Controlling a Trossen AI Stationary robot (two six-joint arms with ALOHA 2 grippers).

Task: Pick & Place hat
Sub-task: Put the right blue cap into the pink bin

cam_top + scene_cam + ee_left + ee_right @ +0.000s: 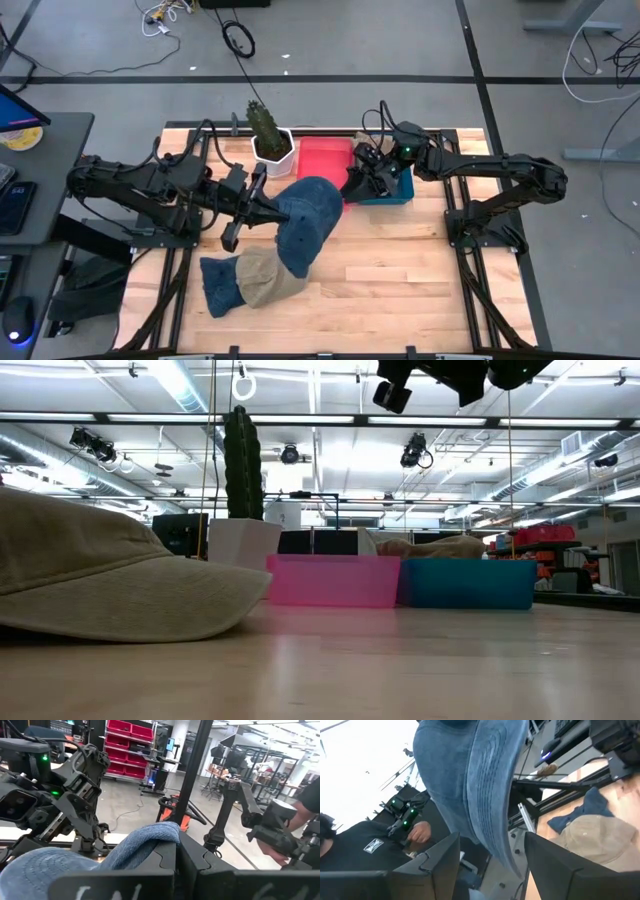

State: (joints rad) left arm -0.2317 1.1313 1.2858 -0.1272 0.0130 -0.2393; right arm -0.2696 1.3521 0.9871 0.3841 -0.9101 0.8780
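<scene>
Hanging: blue hat (303, 215) is up off the counter (400, 280), mid-air near the middle, brim end drooping toward the front.
Left jaws: left gripper (262, 207) is clenched on the blue hat's edge; the left wrist view shows a fold of fabric (150, 840) pinched right between the dark fingers.
Right jaws: right gripper (358, 180) sits at the hat's other side, fingers (427, 865) spread apart, with the brim hanging down between them. Released, not squeezing anything as far as I can see.
Risk 1: it's soft cloth held by one small pinch, so my guess is it could slide out if the arm jerks.
Risk 2: if the right jaws close now they may only catch the thin brim edge, and two arms pulling different ways could stretch or yank it free.
Risk 3: the cactus (266, 128) in its white pot (275, 153) is just beside the hat, so a swing that way might snag it or tip it.
Hat feel: denim-ish blue fabric, floppy crown, stiffer curved brim with rows of stitching.
Other hats: tan cap (262, 275) lies flat near the front, overlapping a darker blue one (218, 285); smooth cotton look, low rounded shape.
Bins: pink bin (322, 160) and teal bin (395, 190) at the back, side by side, hard translucent plastic boxes.
Counter: pale wood planks.
</scene>
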